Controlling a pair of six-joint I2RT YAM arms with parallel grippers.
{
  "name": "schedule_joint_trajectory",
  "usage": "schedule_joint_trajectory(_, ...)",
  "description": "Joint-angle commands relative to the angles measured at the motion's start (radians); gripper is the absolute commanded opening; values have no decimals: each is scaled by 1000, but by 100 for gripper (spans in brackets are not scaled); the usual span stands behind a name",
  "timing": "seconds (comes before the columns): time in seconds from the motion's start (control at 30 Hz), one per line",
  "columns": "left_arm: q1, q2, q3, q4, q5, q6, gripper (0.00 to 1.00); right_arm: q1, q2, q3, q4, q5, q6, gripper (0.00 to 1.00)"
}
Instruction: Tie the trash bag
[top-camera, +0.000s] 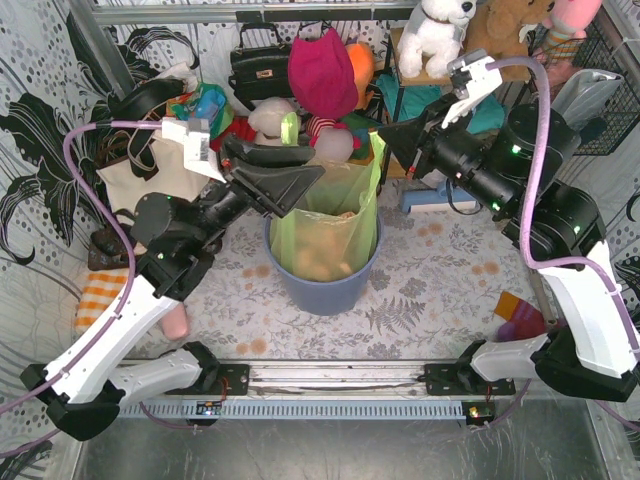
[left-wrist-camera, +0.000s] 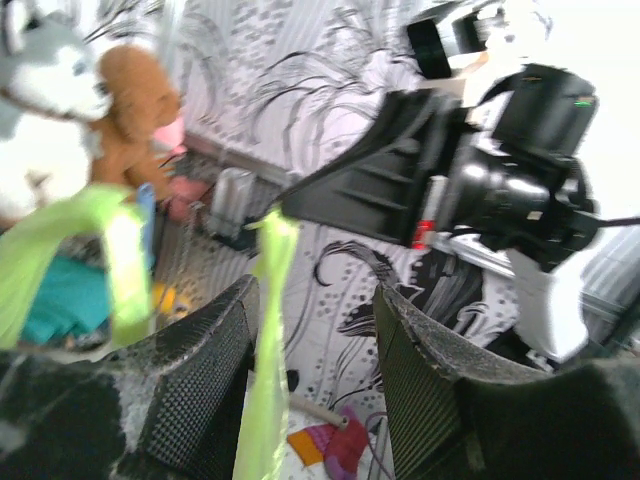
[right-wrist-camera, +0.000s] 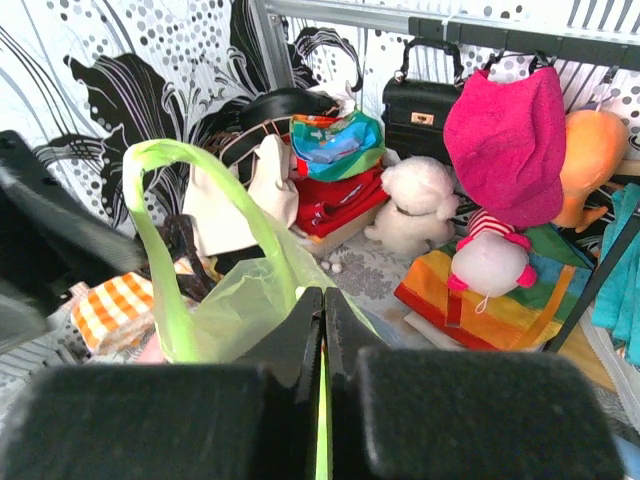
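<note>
trash bag (top-camera: 325, 235) sits in the blue bin (top-camera: 325, 295) mid-table, right gripper (right-wrist-camera: 323, 300) pressed shut pinching one handle strip (right-wrist-camera: 322, 430) up taut, left gripper (left-wrist-camera: 315, 300) fingers spread with a green strip (left-wrist-camera: 268, 330) in the gap, unpinched, probably lining up the second grab for the knot

The left arm (top-camera: 120, 335) and right arm (top-camera: 595, 300) share white shells, black joint housings, lilac cables (top-camera: 543, 130), white wrist cameras (top-camera: 190, 140) and black textured fingers (left-wrist-camera: 200, 390).
</note>
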Motion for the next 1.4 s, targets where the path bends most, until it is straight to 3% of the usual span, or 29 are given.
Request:
schedule_joint_trajectory(0.0, -7, 0, 58, 180, 222, -65, 58, 5, -42, -33, 124, 36, 37, 0)
schedule_joint_trajectory(0.2, -26, 64, 78, 304, 279, -188, 58, 5, -46, -59, 153, 28, 57, 0)
schedule_joint_trajectory(0.33, -60, 101, 65, 346, 239, -195, 60, 5, -43, -66, 157, 8, 66, 0)
schedule_joint_trajectory(0.47, -109, 136, 107, 252, 194, -93, 66, 5, -42, -62, 156, -8, 71, 0)
schedule_joint_trajectory(0.57, -143, 155, 142, 165, 153, 74, 71, 5, -44, -59, 156, -25, 76, 0)
schedule_joint_trajectory(0.87, -155, 191, 155, 91, 36, 444, 71, 5, -53, -61, 152, -53, 82, 0)
schedule_joint_trajectory(1.07, -155, 234, 155, 146, 41, 522, 70, 5, -60, -65, 150, -76, 84, 0)
schedule_joint_trajectory(1.37, -154, 260, 181, 187, -26, 513, 68, 5, -77, -90, 149, -87, 77, 0)
